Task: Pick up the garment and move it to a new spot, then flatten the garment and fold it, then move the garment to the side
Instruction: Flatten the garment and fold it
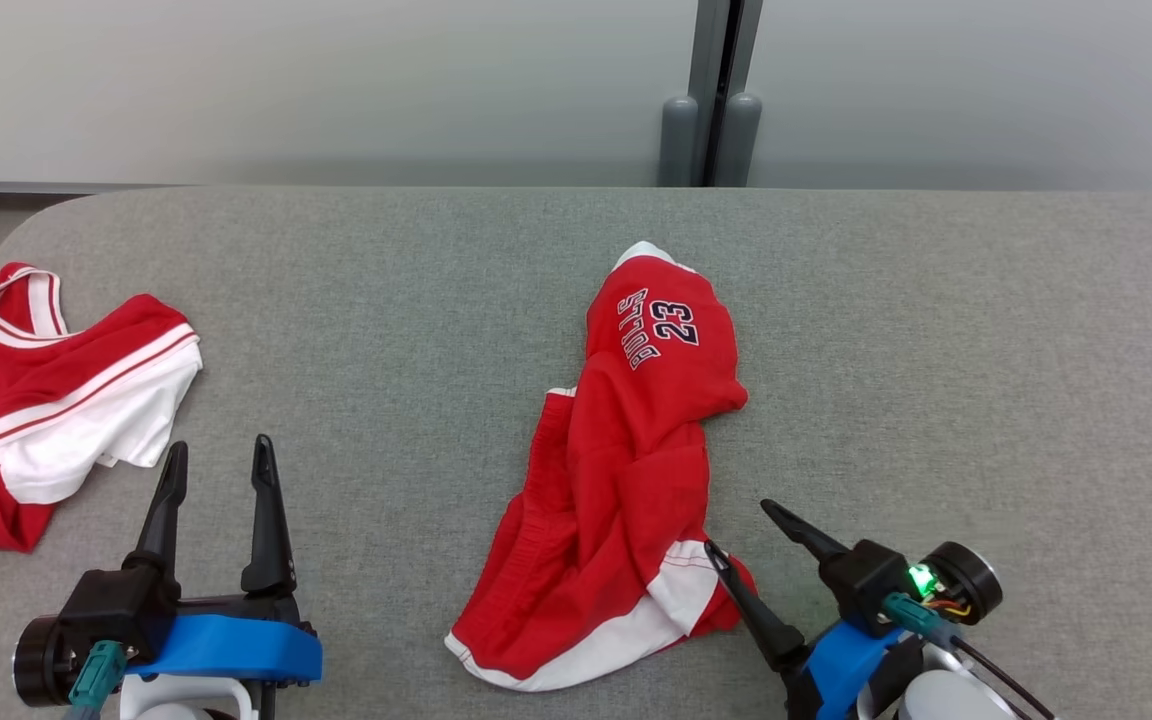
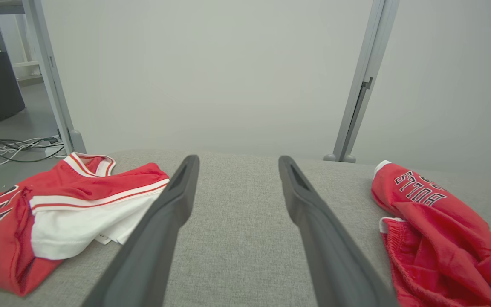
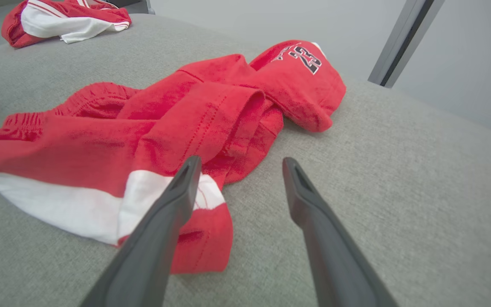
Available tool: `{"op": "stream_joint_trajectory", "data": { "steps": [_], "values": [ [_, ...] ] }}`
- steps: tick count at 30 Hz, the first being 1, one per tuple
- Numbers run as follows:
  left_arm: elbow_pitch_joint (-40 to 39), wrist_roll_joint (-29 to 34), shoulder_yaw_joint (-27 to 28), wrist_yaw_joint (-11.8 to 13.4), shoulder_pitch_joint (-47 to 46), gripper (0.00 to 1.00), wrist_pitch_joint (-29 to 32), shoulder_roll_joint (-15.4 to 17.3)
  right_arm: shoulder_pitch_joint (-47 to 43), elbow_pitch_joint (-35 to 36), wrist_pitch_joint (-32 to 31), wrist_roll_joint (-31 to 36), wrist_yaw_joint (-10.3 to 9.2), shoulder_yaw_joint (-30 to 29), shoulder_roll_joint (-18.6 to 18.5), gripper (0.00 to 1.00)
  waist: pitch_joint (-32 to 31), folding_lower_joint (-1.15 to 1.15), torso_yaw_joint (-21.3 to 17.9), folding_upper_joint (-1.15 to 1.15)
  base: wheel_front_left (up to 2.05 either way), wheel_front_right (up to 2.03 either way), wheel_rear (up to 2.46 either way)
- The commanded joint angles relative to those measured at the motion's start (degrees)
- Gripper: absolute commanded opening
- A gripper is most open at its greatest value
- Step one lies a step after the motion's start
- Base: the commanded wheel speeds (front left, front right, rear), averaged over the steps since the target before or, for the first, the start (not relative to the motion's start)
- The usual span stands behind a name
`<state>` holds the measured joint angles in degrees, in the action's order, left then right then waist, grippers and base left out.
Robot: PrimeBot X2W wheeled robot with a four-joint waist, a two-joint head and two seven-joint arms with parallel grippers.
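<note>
A grey fabric-covered table (image 1: 416,300) spans the head view, with a pale wall behind it and a grey upright post (image 1: 711,95) at its far edge. The red Bulls shorts (image 1: 626,470) lie crumpled near the middle of the table in a long heap running front to back. The "BULLS 23" print is at the far end and the white-trimmed hem at the near end. A second red-and-white jersey (image 1: 46,400) lies bunched at the table's left edge, well apart from the shorts. The left gripper (image 1: 219,445) hovers over bare table between the two garments, fingers spread and empty. The right gripper (image 1: 736,525) is also spread and grasps nothing: one fingertip sits over the near right corner of the shorts' hem, the other over bare table just beside it; whether it touches the cloth cannot be told
</note>
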<state>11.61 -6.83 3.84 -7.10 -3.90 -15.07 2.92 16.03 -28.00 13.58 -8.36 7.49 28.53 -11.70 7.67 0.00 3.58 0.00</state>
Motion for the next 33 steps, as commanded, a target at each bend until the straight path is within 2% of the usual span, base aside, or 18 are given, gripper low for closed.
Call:
{"op": "stream_joint_trajectory", "data": {
  "steps": [1,7,8,9,10,15,18,25,31,32,33],
  "values": [
    [0.0,-0.1,0.0,-0.3,-0.8,1.00,-0.2,-0.1,1.1,-0.7,-0.6,-0.6,0.01,0.7,0.0,1.00,0.2,0.00,0.2,0.00,0.00,0.00,0.00],
    [0.2,-0.2,-0.3,-0.4,-1.1,1.00,-0.2,0.0,4.0,-6.2,-3.5,-3.5,0.01,5.2,-0.1,1.00,0.9,0.00,1.4,0.00,0.00,0.00,0.00],
    [0.2,-0.2,-0.2,-0.4,-1.1,1.00,-0.2,0.0,4.4,-7.1,-3.7,-4.2,0.01,5.8,0.0,0.51,0.9,0.00,1.5,0.00,0.00,0.00,0.00],
    [0.2,-0.3,-0.1,-0.4,-1.1,1.00,-0.2,-0.1,4.9,-7.8,-3.5,-4.8,0.01,6.3,0.1,0.20,0.9,0.00,1.6,0.00,0.00,0.00,0.00],
    [0.3,-0.3,-0.1,-0.4,-1.1,1.00,-0.2,-0.1,5.4,-8.3,-2.8,-5.1,0.01,6.9,0.0,0.00,0.9,0.00,1.7,0.00,0.00,0.00,0.00],
    [0.5,-0.3,0.2,-0.4,-0.3,1.00,-0.2,-0.1,6.2,-11.0,-0.9,-7.5,0.01,7.4,0.0,0.00,0.0,0.00,1.5,0.00,0.00,0.00,0.00],
    [0.5,-0.4,0.2,-0.3,0.2,1.00,-0.2,-0.1,5.9,-11.2,0.4,-7.8,0.01,5.6,-0.6,0.00,-0.7,0.00,0.9,0.00,0.00,0.00,0.00],
    [0.2,-0.6,0.1,0.1,1.4,1.00,-0.2,0.0,-1.1,-5.8,1.6,-2.9,0.01,-7.9,-1.6,0.00,-2.2,0.00,-1.3,0.00,0.00,0.00,0.00],
    [0.2,-0.7,-0.1,0.1,1.6,1.00,-0.2,0.0,-8.3,-2.0,1.7,0.8,0.01,-17.0,1.8,0.00,-2.3,0.00,-2.2,0.00,0.00,0.00,0.00],
    [0.2,-0.6,0.0,0.1,1.7,1.00,-0.2,0.0,-9.4,-1.5,1.7,1.3,0.01,-18.2,2.5,0.03,-2.4,0.00,-2.4,0.00,0.00,0.00,0.00],
    [0.2,-0.6,0.1,0.1,1.8,1.00,-0.2,0.0,-10.1,-1.2,1.6,1.8,0.01,-19.2,3.1,0.72,-2.4,0.00,-2.5,0.00,0.00,0.00,0.00]
  ]
}}
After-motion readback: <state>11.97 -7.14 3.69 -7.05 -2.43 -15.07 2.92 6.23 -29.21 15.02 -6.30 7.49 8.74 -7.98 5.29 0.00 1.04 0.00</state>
